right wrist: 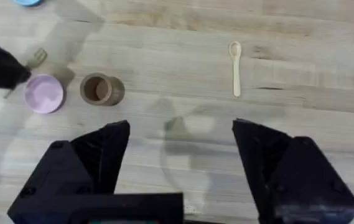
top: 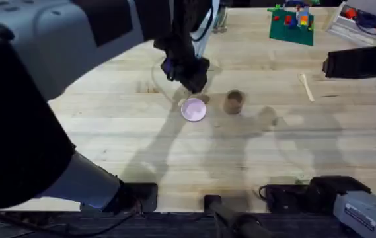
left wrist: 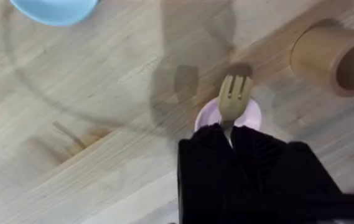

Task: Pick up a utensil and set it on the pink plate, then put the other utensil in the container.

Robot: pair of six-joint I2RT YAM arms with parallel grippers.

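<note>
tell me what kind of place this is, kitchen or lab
Likely a robot lab bench, not a kitchen: a bare wooden table, arm bases and cabling at its near edge, and toy building blocks at the back beside small props like the pink plate and wooden cup.

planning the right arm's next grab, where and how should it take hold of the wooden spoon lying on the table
Grip the spoon across its slim straight handle, near the middle, coming straight down from above. It lies flat on the bare table, apart from the cup, so only the narrow sides offer purchase. The right gripper is already open.
</note>
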